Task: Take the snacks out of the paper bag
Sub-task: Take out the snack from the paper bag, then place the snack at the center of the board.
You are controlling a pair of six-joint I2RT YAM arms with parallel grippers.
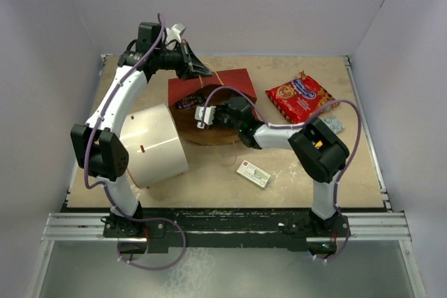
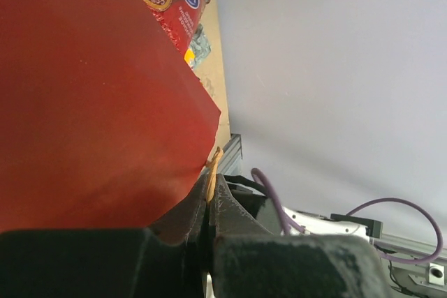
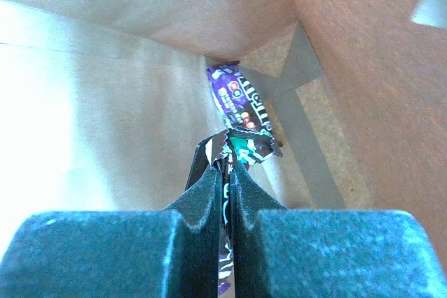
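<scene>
While the left fingers (image 2: 211, 178) are pinched shut on the bag's handle (image 2: 214, 160), holding up the far side of the bag (image 1: 230, 82), the right fingers (image 3: 228, 172) sit deep inside its mouth. They are closed almost fully on the crumpled near end of a dark purple packet (image 3: 241, 99).

The packet lies straight ahead of the right fingers. A second, separate packet lies beyond it in the bag's bottom corner, and its far end rests against the kraft fold there.

The bag lies on its side on the surface (image 1: 209, 172) with its mouth toward the near side. The way out is therefore straight back, the way the right arm reaches in. The grip looks thin, on wrapper edge only, and might slip if the packet drags on the paper.

The cookie bag (image 1: 302, 95) is already out, on the surface to the right and well apart from the bag. A small packet lies just beside it. Only the right arm is placed to draw the packet out.
</scene>
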